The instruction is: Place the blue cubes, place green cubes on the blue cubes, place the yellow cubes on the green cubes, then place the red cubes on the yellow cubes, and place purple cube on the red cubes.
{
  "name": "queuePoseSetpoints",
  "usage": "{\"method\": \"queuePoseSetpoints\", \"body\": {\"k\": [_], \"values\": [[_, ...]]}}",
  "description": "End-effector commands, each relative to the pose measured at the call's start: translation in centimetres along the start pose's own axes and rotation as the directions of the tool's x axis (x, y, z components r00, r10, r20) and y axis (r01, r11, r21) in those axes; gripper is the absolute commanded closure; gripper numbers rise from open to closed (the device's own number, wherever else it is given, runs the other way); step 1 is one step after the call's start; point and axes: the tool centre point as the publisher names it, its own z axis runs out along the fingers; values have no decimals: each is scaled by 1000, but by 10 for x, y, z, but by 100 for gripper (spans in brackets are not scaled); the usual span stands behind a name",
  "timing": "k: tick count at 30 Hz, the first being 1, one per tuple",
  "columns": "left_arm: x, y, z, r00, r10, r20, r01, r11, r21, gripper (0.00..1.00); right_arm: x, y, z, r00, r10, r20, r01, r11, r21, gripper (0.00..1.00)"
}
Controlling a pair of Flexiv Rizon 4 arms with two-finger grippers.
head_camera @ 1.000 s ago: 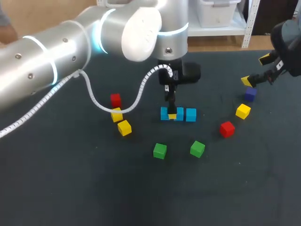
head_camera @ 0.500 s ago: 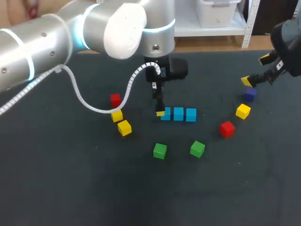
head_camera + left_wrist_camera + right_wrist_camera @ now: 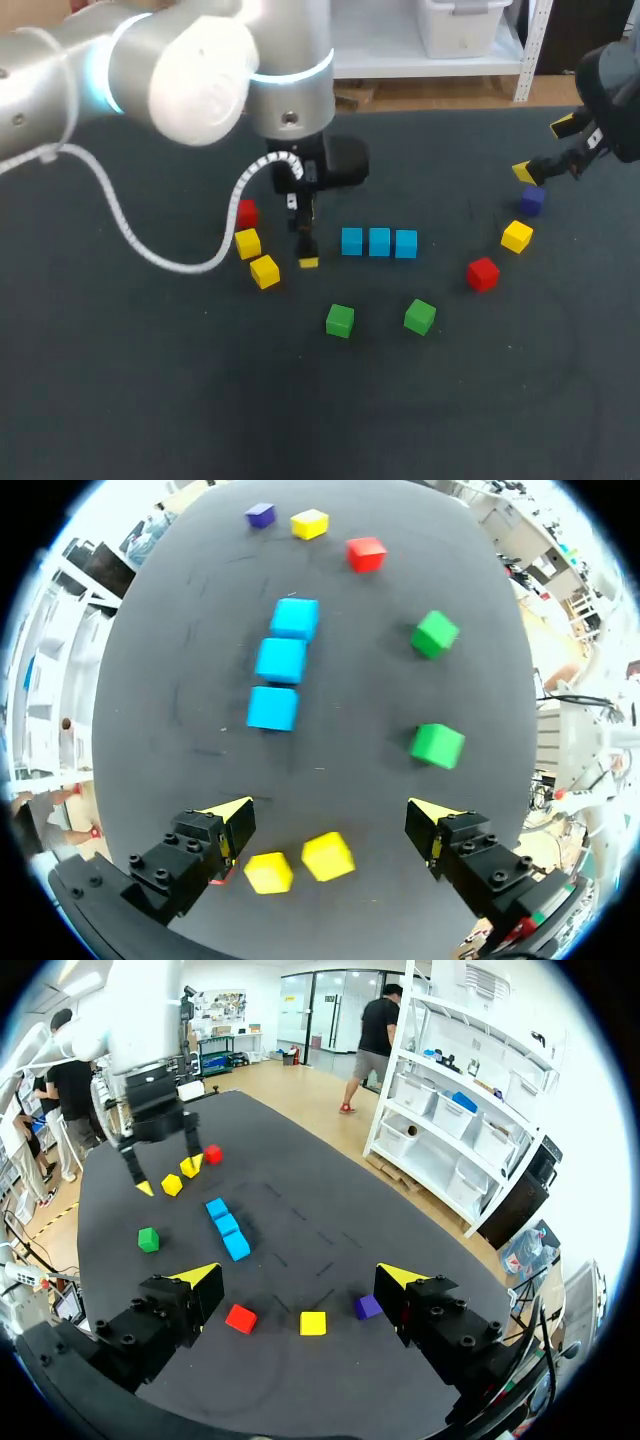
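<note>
All the cubes are small blocks with flat, smooth sides and sharp corners. They sit on a table (image 3: 150, 400) with a dark, dull top.

Three blue cubes (image 3: 379, 241) stand in a straight row near the middle, side by side and very close. Nearer the front are one green cube (image 3: 340, 321) and a second green cube (image 3: 420, 316), a little apart. Left of the blue row, two yellow cubes (image 3: 257, 257) sit close together, with a red cube (image 3: 246, 212) just behind them. On the right side lie another red cube (image 3: 483, 274), another yellow cube (image 3: 517, 236) and the purple cube (image 3: 532, 200), each one alone. No cube is on top of another.

The left arm (image 3: 170, 70) is fat, round and shiny grey, with a curly white cable (image 3: 130, 235) hanging from it. It bends down so the left gripper (image 3: 306, 255) points straight at the table, low between the two yellow cubes and the blue row. Its fingers (image 3: 225, 825) are spread wide and hold nothing. In the left wrist view the two yellow cubes show near them, not touched.

The right gripper (image 3: 543, 149) hangs over the far right of the table, just behind the purple cube. Its fingers (image 3: 195, 1285) are also spread wide with nothing in them.
</note>
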Motion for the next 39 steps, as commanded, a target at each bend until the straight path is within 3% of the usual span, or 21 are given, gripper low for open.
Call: {"method": "queuePoseSetpoints", "body": {"k": [1,11,19,39], "values": [[10,-37,-5,996,35,84,-25,992,-122,0,1,1,0,1000,0,2,0,1000,6,0],[3,-79,15,989,140,57,-134,986,-100,0,1,1,0,1000,0,2,0,1000,6,0],[-7,-94,22,982,185,41,-181,980,-79,0,1,1,0,1000,0,2,0,1000,6,0],[-38,-80,48,963,266,33,-268,961,65,0,1,1,0,1000,0,2,0,1000,6,0]]}}
